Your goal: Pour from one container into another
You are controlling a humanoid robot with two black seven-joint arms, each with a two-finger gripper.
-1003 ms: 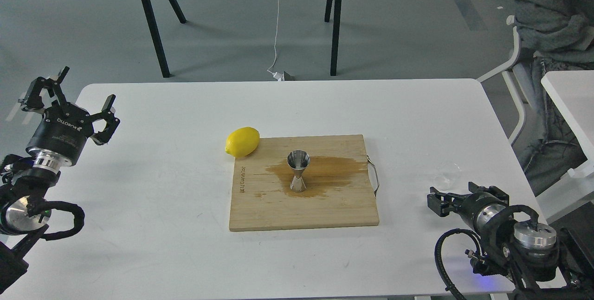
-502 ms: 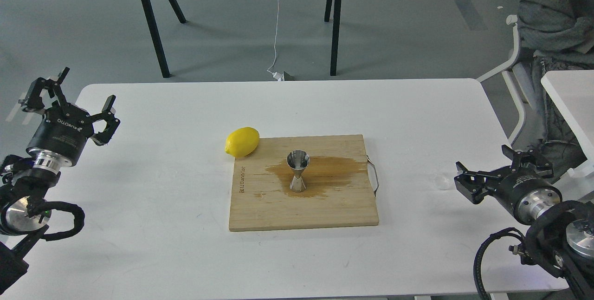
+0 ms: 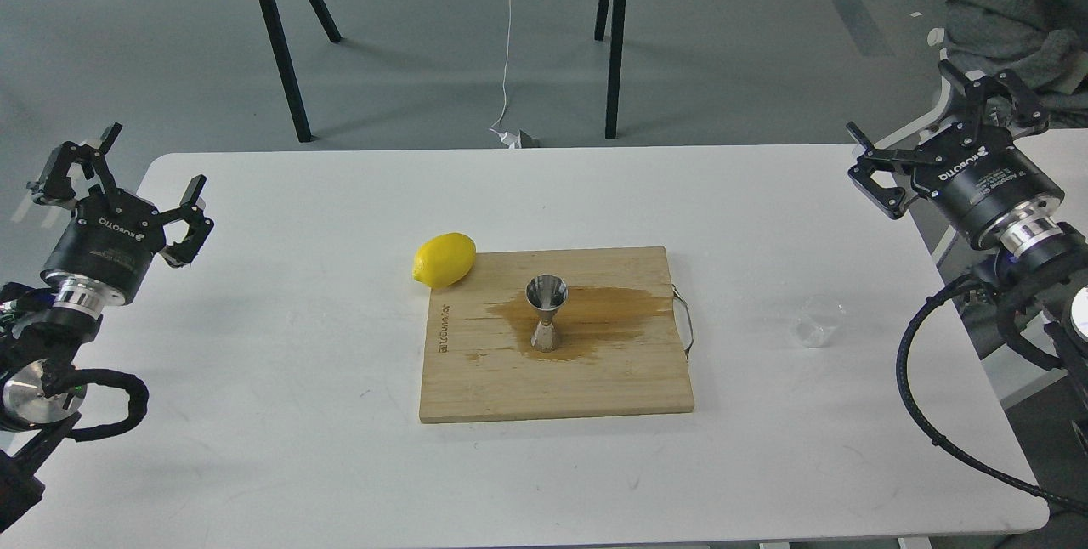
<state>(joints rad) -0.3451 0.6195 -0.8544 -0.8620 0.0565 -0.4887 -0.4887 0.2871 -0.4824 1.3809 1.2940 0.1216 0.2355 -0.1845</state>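
Both sets of fingers stand apart and hold nothing. The right gripper (image 3: 943, 137) hangs spread at about two o'clock from the board, over the table's far right corner and well apart from the clear cup (image 3: 818, 321). The left gripper (image 3: 119, 177) hangs just as spread at about nine o'clock, by the table's left edge.

The clear cup stands upright on the white table (image 3: 297, 447) at three o'clock from the wooden cutting board (image 3: 595, 387), just past its metal handle; whether it holds anything is too faint to tell. The steel jigger (image 3: 546, 311) stands upright near the board's centre, ringed by a brown wet stain (image 3: 612, 311). A lemon (image 3: 444, 260) lies at the board's eleven o'clock corner, touching its edge.

Judging by the stain and the free cup, the pour looks either done or not yet begun. If a pour is due, the right gripper must come down towards seven o'clock, close on the cup's thin wall and carry it level to the jigger's narrow mouth.

Each gripper body has a brand word in white; the board's left edge bears a branded word too small to read
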